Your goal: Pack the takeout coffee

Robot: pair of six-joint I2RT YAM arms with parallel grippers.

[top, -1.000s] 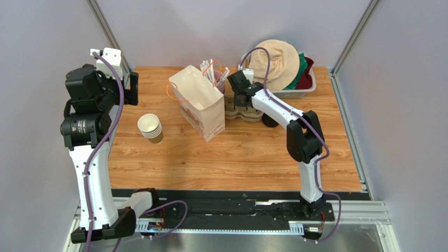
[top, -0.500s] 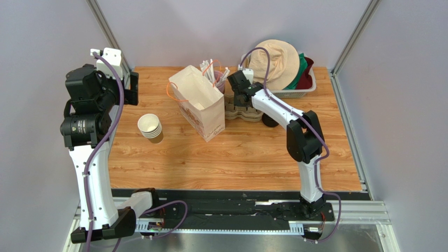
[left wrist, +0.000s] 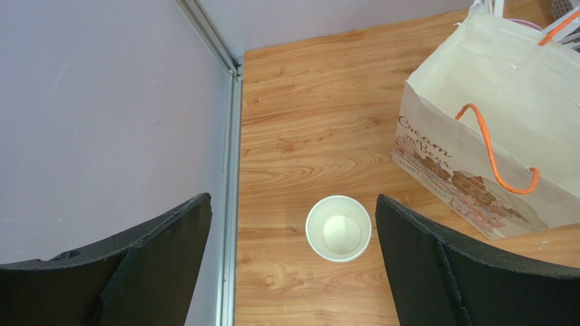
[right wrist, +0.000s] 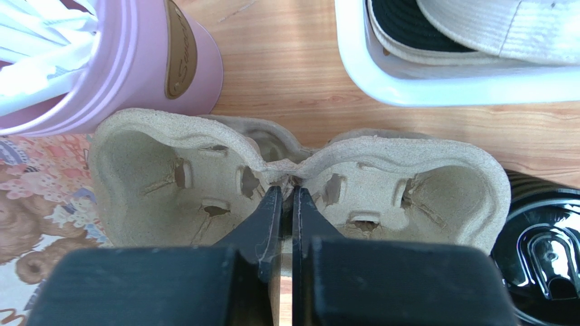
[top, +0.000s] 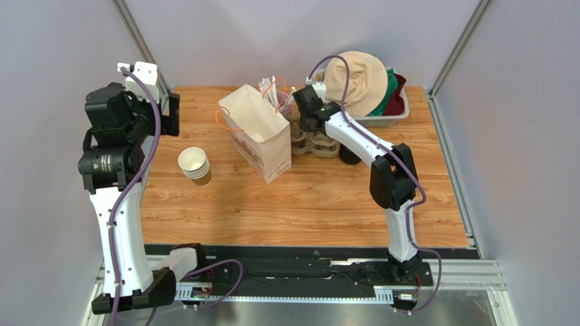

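The right gripper point(right wrist: 287, 197) had its fingers pressed nearly together, pinching the middle ridge of the carrier point(right wrist: 422, 163). The carrier's long axis ran left to right across the fingers, one well on each side of them, and both wells were empty.

The coffee could not be placed for certain. The only black lid point(right wrist: 544, 251) lay just right of the fingers, past the right well, and no brown cup wall showed under it, so it may have been a loose lid. If that was the coffee, the right arm was much the nearer.

Beyond the fingers to the left stood a pink cup point(right wrist: 156, 61) holding white wrapped sticks. Beyond them to the right was a white basket point(right wrist: 408, 88) with hats in it.

The left gripper point(left wrist: 293, 238) hung with its fingers spread wide. The lidless cups point(left wrist: 338, 229) were below, between the fingers, and the bag point(left wrist: 490, 88) was to their right, its inside partly visible.
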